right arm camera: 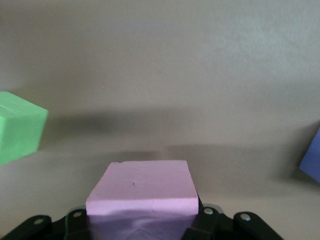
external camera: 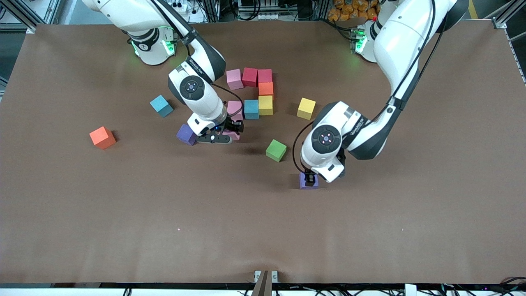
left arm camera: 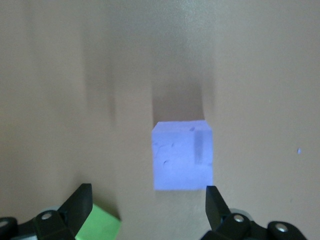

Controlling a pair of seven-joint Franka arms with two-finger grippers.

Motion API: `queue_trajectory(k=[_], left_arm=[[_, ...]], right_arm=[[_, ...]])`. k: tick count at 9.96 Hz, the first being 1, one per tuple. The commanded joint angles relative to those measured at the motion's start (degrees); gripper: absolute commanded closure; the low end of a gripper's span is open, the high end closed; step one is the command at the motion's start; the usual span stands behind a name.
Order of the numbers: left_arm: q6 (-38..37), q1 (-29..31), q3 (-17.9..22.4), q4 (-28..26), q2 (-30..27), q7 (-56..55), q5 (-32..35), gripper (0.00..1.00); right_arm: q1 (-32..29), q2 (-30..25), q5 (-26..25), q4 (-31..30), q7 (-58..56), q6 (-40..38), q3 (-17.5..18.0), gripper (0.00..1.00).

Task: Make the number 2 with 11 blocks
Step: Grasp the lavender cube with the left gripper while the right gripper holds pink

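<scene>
Part of the number 2 lies on the table: a pink, a red and a dark pink cube in a row, an orange cube below, then yellow, light blue and pink. My right gripper is shut on a pink block, low over the table, just nearer the camera than the row's pink cube. My left gripper is open, low over a purple block. In the left wrist view the purple block lies just ahead of the left gripper, off toward one finger.
Loose cubes lie around: a yellow one, a green one, a second purple one beside the right gripper, a light blue one and an orange one toward the right arm's end of the table.
</scene>
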Motion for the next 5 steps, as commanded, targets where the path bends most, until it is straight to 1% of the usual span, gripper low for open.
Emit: queue_trajectory(k=[1, 2, 3, 4, 5], left_arm=[[2.9, -0.6, 1.5, -0.3, 0.9, -4.1, -1.2, 0.00], [4.3, -0.9, 1.7, -0.3, 1.6, -4.4, -1.1, 0.00], [5.4, -0.9, 1.7, -0.3, 2.3, -4.2, -0.9, 0.00], [6.5, -1.1, 2.5, -0.3, 2.7, -4.1, -0.8, 0.00], [7.4, -1.3, 3.2, -0.3, 3.3, -4.1, -0.8, 0.00]], right_arm=[[2.6, -1.5, -0.5, -2.8, 3.2, 1.0, -0.9, 0.56], [2.7, -1.3, -1.6, -2.8, 4.7, 1.1, -1.0, 0.56], [4.1, -0.4, -2.9, -2.8, 7.3, 1.6, -1.0, 0.56], [5.5, 0.3, -5.3, -2.7, 10.5, 2.5, -1.1, 0.56], [5.4, 0.7, -8.5, -2.6, 12.0, 2.5, -1.6, 0.56]])
